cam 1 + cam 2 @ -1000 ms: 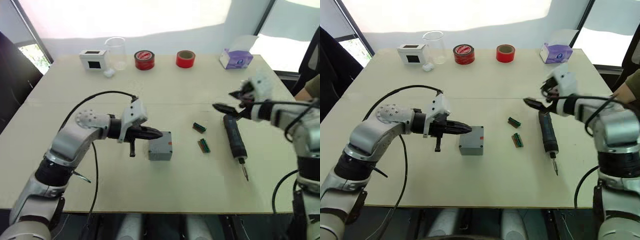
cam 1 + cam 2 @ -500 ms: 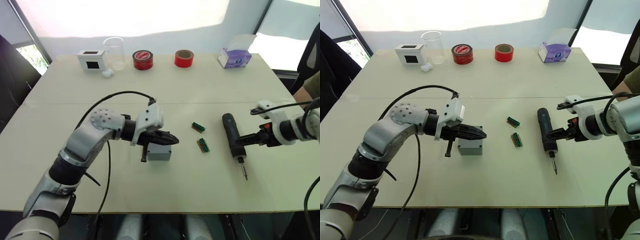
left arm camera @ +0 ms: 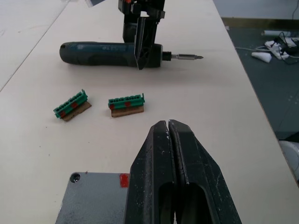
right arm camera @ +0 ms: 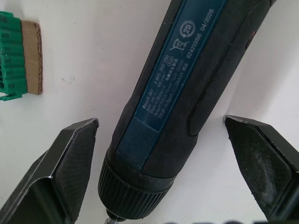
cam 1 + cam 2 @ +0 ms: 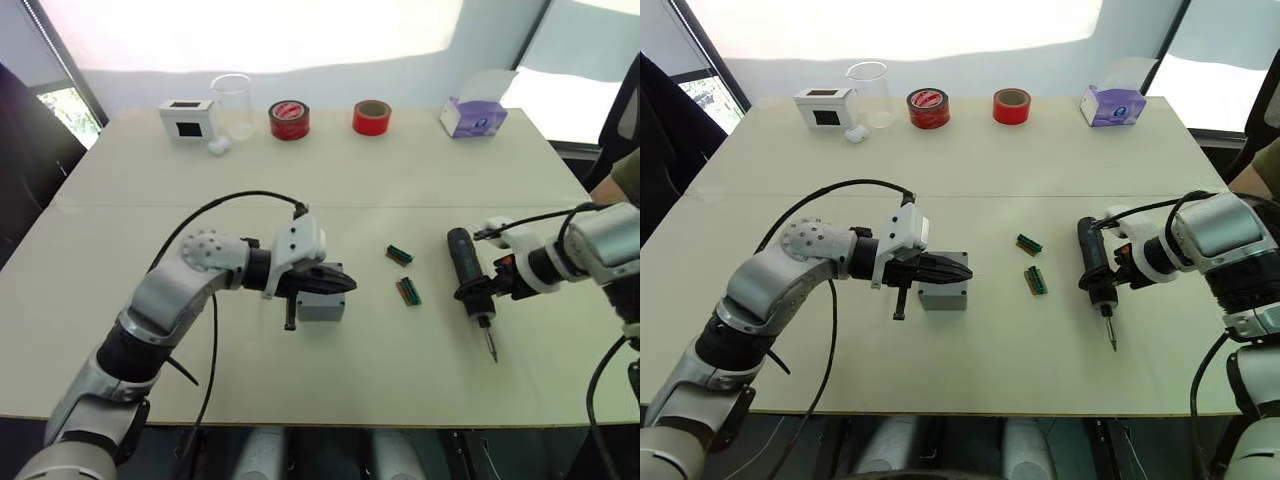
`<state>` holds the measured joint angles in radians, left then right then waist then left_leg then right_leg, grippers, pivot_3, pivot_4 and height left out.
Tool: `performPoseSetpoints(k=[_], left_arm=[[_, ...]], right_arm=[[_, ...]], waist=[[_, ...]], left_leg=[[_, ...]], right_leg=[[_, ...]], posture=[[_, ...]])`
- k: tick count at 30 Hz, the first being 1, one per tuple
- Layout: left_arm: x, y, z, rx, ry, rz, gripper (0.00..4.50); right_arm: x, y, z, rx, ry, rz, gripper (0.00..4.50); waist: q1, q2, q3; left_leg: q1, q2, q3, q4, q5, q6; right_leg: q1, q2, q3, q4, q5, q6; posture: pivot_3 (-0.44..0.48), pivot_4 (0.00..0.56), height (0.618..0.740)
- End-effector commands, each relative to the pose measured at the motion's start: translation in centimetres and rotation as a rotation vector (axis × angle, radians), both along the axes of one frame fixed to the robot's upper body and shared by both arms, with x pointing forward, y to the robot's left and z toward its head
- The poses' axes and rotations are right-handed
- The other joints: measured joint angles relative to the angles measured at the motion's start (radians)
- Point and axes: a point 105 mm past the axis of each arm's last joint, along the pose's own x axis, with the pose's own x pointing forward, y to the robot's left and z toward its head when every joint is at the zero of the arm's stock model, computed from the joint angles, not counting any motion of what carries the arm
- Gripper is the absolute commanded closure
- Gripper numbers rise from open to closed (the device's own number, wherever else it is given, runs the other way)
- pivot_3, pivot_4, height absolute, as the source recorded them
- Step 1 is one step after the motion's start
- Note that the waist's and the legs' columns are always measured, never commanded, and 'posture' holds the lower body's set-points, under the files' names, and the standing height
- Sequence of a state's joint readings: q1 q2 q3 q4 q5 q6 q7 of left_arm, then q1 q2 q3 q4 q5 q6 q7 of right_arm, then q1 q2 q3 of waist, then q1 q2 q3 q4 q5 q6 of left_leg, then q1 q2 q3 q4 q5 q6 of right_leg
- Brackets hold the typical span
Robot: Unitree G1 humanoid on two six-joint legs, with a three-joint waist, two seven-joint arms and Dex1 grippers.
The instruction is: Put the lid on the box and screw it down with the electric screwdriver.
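A wide pale table [image 5: 300, 180] with a seam across its middle spreads beneath and ahead of the left claw [image 5: 345, 284], its far edge well beyond the claw against a white wall [image 5: 300, 75]. Bright light falls on that wall. Windows [image 5: 585, 50] stand at both far corners, with dark frames. Dark floor [image 3: 275, 70] lies past the table's edge.

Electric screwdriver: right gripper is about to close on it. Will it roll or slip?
The electric screwdriver has a round barrel and lies flat on the table, so a lopsided touch could probably roll it. The textured dark grip likely resists slipping. The right gripper is open with a finger on either side, so closing should centre it. It looks rigid.
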<state>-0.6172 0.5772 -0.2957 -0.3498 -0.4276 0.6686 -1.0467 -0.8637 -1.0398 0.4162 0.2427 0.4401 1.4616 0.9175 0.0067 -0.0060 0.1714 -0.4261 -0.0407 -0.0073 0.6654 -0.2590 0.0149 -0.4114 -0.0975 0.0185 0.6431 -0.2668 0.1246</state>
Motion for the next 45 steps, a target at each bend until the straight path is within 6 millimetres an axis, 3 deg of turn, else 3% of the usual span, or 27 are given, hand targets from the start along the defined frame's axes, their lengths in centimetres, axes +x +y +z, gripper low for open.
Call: performPoseSetpoints(k=[1, 2, 8, 11, 18, 20, 21, 22, 24, 25, 29, 33, 39, 45], left_arm=[[-0.4, 0.0, 1.2, -0.039, -0.038, -0.005, 4.5], [-0.4, -0.1, 1.3, -0.041, -0.037, -0.005, 4.5], [-0.2, 0.0, 1.3, -0.045, -0.037, 0.001, 4.5], [0.5, 0.5, 1.4, -0.046, -0.042, 0.031, 4.5], [3.1, 2.5, 2.3, -0.073, -0.068, 0.156, 4.5], [4.1, 3.8, 2.7, -0.08, -0.067, 0.208, 4.5], [4.7, 4.7, 2.5, -0.066, -0.056, 0.238, 4.5], [5.0, 5.4, 2.4, -0.055, -0.047, 0.255, 4.5], [5.1, 6.0, 2.2, -0.039, -0.034, 0.262, 4.5], [5.0, 6.1, 2.1, -0.034, -0.031, 0.257, 4.5], [4.6, 5.7, 1.8, -0.02, 0.005, 0.22, 4.5], [4.8, 5.6, 1.1, -0.011, 0.034, 0.22, 4.5], [3.9, 5.0, 0.3, 0.028, 0.056, 0.186, 4.5], [3.6, 4.3, -2.0, 0.114, 0.051, 0.167, 4.5]], right_arm=[[-0.1, 0.5, -0.4, 0.004, 0.023, 0.036, 0.52], [-0.1, 0.4, -0.5, 0.001, 0.024, 0.039, 0.62], [-0.1, 0.1, -0.9, -0.033, 0.026, 0.067, 2.7], [-0.3, -0.1, -0.7, -0.045, 0.016, 0.07, 2.7], [3.9, -1.3, 3.7, -0.049, -0.248, -0.005, 2.7], [6.3, 1.5, 8.5, 0.097, -0.546, 0.1, 2.7], [6.9, 4.6, 13.7, 0.325, -0.826, 0.154, 2.7], [6.3, 5.7, 17.3, 0.491, -1.013, 0.159, 2.7], [4.9, 6.2, 19.3, 0.657, -1.151, 0.127, 2.7], [4.6, 6.6, 18.9, 0.666, -1.147, 0.116, 2.7], [-0.7, 13.1, 18.4, 0.972, -1.215, 0.301, 2.7], [-1.9, 16.6, 16.0, 0.975, -1.193, 0.351, 2.7], [-1.6, 18.0, 13.9, 0.913, -1.221, 0.329, 2.7], [-0.8, 19.3, 11.2, 0.82, -1.217, 0.355, 2.7]], waist=[[0.0, 0.0, 0.0], [0.0, 0.0, 0.0], [0.0, 0.0, 0.0], [0.001, 0.0, 0.0], [-0.006, 0.0, 0.0], [-0.006, 0.0, 0.0], [-0.015, 0.0, 0.001], [-0.026, 0.0, 0.002], [-0.031, 0.002, 0.003], [-0.025, 0.002, 0.003], [-0.002, -0.005, -0.001], [0.001, -0.003, 0.0], [0.0, -0.003, 0.0], [-0.017, -0.003, 0.0]], left_leg=[[0.0, 0.0, 0.0, 0.0, 0.0, 0.0], [0.0, 0.0, 0.0, 0.0, 0.0, 0.0], [0.0, 0.0, 0.0, 0.0, 0.0, 0.0], [0.0, 0.0, 0.0, 0.0, 0.0, 0.0], [0.0, 0.0, 0.001, 0.001, 0.0, 0.0], [0.0, 0.0, 0.001, 0.0, 0.0, 0.0], [-0.001, 0.0, 0.001, 0.0, 0.0, -0.001], [-0.002, 0.0, 0.002, -0.002, 0.001, -0.002], [-0.004, 0.001, 0.004, -0.004, 0.002, -0.004], [-0.006, 0.002, 0.002, -0.005, 0.004, -0.006], [-0.013, 0.003, -0.007, -0.003, 0.006, -0.011], [-0.016, -0.003, -0.004, 0.002, 0.005, -0.008], [-0.015, -0.004, -0.005, 0.002, 0.004, -0.004], [-0.015, -0.003, -0.005, 0.002, 0.006, -0.007]], right_leg=[[0.0, 0.0, 0.0, 0.0, 0.0, 0.0], [0.0, 0.0, 0.0, 0.0, 0.0, 0.0], [0.0, 0.0, 0.0, 0.0, 0.0, 0.0], [0.0, 0.0, 0.0, 0.0, 0.0, 0.0], [0.0, 0.0, 0.0, 0.001, 0.0, 0.0], [-0.002, 0.0, 0.0, 0.002, 0.0, 0.0], [-0.003, 0.0, 0.0, 0.002, 0.0, 0.0], [-0.005, 0.001, 0.001, 0.003, 0.0, 0.0], [-0.01, 0.002, 0.005, 0.005, 0.0, 0.0], [-0.013, 0.003, 0.005, 0.006, 0.0, 0.0], [-0.014, 0.004, -0.002, 0.007, -0.001, -0.001], [-0.014, 0.0, 0.001, 0.006, 0.002, 0.003], [-0.014, 0.0, 0.0, 0.006, 0.003, 0.004], [-0.014, 0.001, 0.0, 0.006, 0.003, 0.004]], posture=[[0.0, 0.15, 0.74], [0.0, 0.15, 0.74], [0.0, 0.15, 0.74], [0.0, 0.15, 0.74], [0.0, 0.15, 0.74], [0.0, 0.15, 0.74], [0.0, 0.15, 0.74], [0.0, 0.15, 0.74], [0.0, 0.15, 0.74], [0.0, 0.15, 0.74], [0.0, 0.15, 0.74], [0.0, 0.15, 0.74], [0.0, 0.15, 0.74], [0.0, 0.15, 0.74]])
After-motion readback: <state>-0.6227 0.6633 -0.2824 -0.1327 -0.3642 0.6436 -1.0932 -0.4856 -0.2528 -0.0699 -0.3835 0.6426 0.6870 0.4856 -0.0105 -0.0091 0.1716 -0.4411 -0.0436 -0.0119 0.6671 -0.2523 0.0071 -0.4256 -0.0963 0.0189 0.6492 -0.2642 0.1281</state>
